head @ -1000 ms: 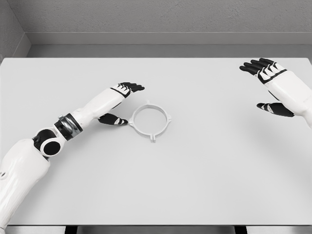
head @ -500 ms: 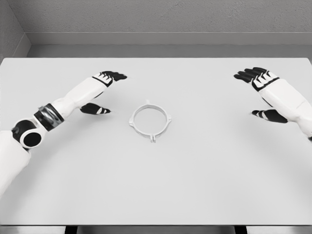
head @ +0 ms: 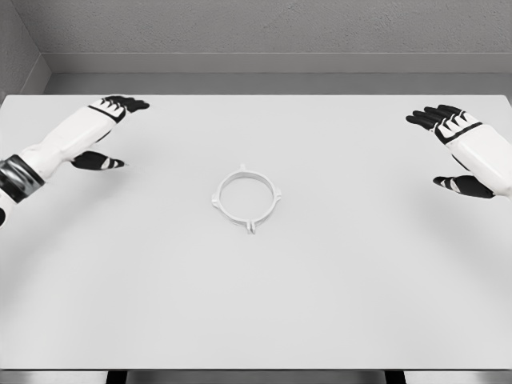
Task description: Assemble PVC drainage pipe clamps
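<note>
A white ring-shaped pipe clamp (head: 246,198) with small tabs around its rim lies flat near the middle of the white table (head: 256,304). My left hand (head: 112,132) hovers over the table's far left, well away from the clamp, fingers spread and empty. Over the far right side my right hand (head: 450,148) is also open and holds nothing.
A grey wall (head: 264,32) runs behind the table's back edge. The front edge of the table shows along the bottom of the view.
My left hand has drawn back from beside the clamp to the far left. The right hand has shifted slightly right. The clamp has stayed in place.
</note>
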{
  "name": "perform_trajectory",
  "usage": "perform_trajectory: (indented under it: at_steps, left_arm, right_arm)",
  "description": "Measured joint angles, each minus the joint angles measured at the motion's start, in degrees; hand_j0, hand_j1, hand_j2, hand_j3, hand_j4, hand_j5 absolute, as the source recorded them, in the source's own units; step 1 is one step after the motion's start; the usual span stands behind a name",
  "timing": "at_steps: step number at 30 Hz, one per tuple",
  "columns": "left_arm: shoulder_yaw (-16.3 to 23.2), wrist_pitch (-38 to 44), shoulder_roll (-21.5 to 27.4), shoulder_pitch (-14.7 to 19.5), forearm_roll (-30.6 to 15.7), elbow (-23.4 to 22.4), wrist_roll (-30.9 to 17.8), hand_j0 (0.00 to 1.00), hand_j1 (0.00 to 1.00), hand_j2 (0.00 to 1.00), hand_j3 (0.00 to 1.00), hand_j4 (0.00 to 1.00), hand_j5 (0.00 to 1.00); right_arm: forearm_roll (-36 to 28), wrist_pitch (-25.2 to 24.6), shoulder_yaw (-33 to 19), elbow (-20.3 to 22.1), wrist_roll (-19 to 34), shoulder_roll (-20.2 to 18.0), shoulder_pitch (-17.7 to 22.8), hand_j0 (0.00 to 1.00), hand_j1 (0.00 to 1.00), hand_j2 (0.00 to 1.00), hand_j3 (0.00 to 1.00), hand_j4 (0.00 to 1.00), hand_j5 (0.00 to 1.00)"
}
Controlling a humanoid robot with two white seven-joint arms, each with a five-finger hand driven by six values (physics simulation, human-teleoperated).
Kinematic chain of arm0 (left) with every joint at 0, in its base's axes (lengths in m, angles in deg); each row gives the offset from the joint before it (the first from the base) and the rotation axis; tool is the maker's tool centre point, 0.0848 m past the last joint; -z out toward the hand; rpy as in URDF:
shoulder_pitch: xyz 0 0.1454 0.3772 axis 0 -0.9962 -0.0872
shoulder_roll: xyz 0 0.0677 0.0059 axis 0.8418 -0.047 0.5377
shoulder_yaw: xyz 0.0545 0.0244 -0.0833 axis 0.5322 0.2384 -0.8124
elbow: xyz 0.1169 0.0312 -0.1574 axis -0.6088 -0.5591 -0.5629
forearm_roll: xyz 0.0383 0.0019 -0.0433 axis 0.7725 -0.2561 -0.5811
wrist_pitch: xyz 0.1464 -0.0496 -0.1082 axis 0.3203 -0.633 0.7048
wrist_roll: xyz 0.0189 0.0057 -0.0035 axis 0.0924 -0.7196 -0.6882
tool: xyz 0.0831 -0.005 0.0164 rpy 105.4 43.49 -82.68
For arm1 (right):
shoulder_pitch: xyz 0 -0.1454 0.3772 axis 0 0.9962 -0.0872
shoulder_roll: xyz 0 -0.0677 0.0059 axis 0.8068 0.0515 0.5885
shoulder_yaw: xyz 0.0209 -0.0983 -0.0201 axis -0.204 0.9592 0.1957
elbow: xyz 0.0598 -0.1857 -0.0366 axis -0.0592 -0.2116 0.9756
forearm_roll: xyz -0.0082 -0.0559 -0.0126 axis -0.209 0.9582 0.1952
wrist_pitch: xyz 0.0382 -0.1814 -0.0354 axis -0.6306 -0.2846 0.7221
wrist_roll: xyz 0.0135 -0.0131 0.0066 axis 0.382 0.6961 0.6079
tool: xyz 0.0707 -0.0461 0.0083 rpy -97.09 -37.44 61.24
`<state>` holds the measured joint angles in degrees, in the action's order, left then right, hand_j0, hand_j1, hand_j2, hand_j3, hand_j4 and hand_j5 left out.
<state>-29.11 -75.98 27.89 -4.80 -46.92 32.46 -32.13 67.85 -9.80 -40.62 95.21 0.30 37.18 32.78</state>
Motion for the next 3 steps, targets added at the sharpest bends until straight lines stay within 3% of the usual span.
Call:
perform_trajectory:
  at_steps: [3]
  left_arm:
    - [-1.5, 0.0, 1.4, -1.1, 0.0, -0.2, 0.0, 1.00, 1.00, 1.00, 1.00, 1.00, 1.00]
  right_arm:
    - [0.0, 0.0, 0.0, 0.0, 0.0, 0.0, 0.0, 1.00, 1.00, 1.00, 1.00, 1.00, 1.00]
